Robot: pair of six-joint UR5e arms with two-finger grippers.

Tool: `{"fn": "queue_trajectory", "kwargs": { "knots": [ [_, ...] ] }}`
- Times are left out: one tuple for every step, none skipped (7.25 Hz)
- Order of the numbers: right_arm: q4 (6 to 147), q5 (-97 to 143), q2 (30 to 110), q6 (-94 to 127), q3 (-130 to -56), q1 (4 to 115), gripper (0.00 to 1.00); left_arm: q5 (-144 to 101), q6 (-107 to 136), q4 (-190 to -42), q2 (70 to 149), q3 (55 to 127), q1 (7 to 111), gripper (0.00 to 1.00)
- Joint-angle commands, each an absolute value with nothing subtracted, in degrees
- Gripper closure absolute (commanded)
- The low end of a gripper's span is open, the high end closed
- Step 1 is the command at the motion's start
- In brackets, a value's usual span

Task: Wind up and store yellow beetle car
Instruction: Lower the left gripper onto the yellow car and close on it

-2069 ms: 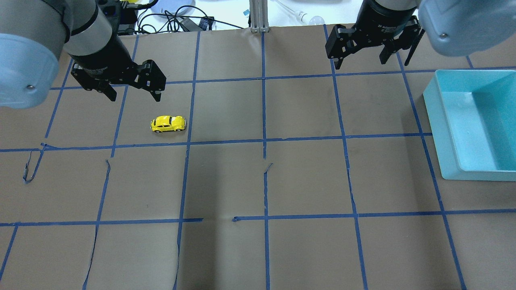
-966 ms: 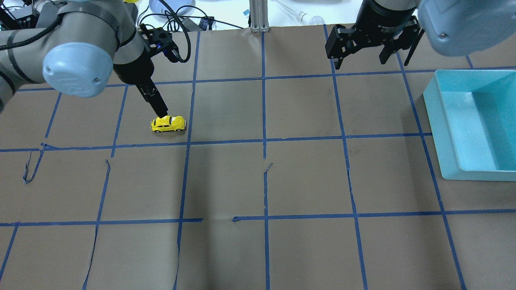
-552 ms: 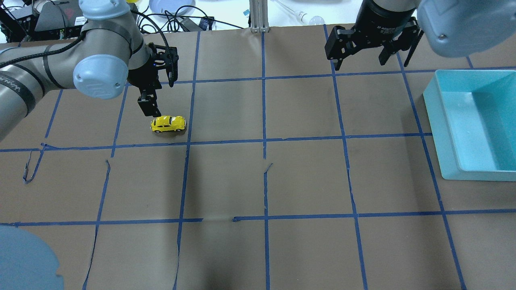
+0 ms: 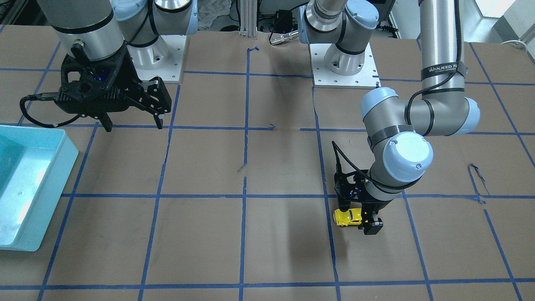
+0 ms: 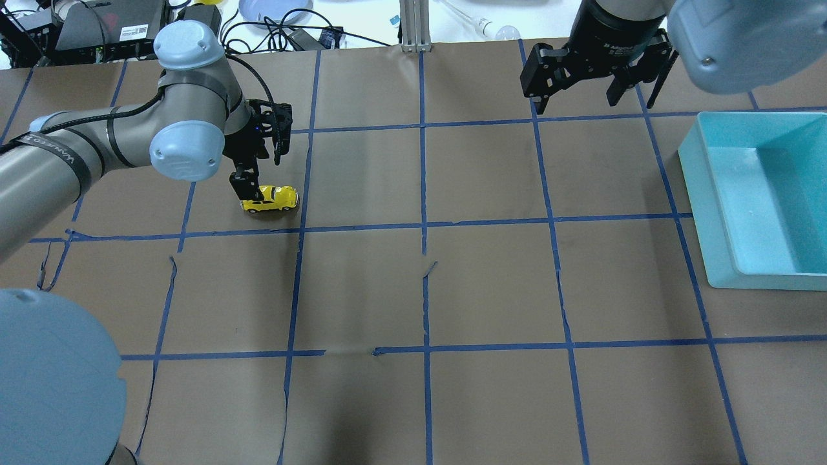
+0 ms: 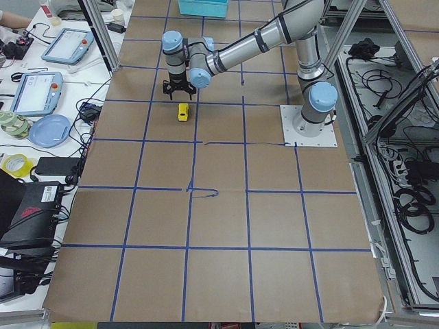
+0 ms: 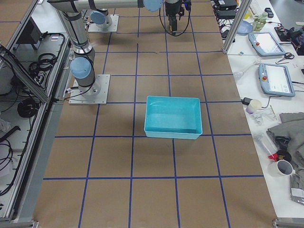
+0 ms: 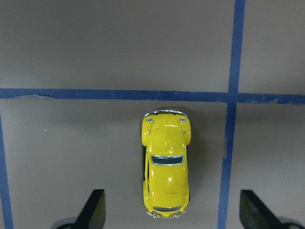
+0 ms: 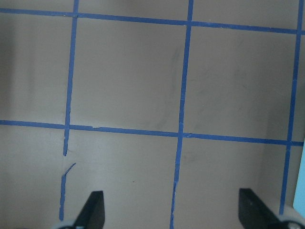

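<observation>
One yellow beetle car (image 5: 270, 198), on surface (image 5: 491, 284) toward left edge. Left gripper (image 8: 174, 212): fingers (image 8: 95, 210) spread, flanking car's rear, apart from it. Right gripper (image 5: 593, 98): fingers spread, near far edge.

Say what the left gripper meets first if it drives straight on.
The yellow beetle car, centred between the open jaws of the left gripper; its fingertips are still above the table beside it.

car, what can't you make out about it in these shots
- Underside: wrist view looks straight down, so the car's own body hides it.
- How low the left gripper sits: wrist view's bottom edge cuts its jaws off.
- One end: overhead, that gripper covers it.
- Whole car: absent in exterior right, apparently behind the left arm.
</observation>
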State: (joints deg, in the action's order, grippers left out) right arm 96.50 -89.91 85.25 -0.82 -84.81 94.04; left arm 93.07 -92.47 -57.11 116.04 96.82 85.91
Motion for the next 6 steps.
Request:
{"fn": "queue_trajectory", "kwargs": {
  "knots": [
    [96.5, -89.9, 85.3, -0.9, -84.8, 94.0, 0.0, 92.9, -95.7, -56.1, 117.0, 97.6, 85.0, 0.02],
    [96.5, -89.9, 85.3, -0.9, -84.8, 94.0, 0.0, 92.8, -96.5, -55.8, 117.4, 97.5, 84.0, 0.02],
    [96.5, -89.9, 85.3, -0.9, -84.8, 94.0, 0.0, 90.6, -96.2, -54.9, 117.6, 97.7, 83.9, 0.02],
    [96.4, -89.9, 85.3, -0.9, -84.8, 94.0, 0.0, 90.2, -92.8, -54.8, 117.8, 98.1, 83.8, 0.02],
    [96.5, -89.9, 85.3, -0.9, -84.8, 94.0, 0.0, 90.2, -87.9, -54.6, 117.8, 99.1, 83.8, 0.02],
    [96.4, -89.9, 85.3, -0.9, -84.9, 94.0, 0.0, 90.2, -87.9, -53.6, 117.8, 99.9, 83.8, 0.02]
  ]
}}
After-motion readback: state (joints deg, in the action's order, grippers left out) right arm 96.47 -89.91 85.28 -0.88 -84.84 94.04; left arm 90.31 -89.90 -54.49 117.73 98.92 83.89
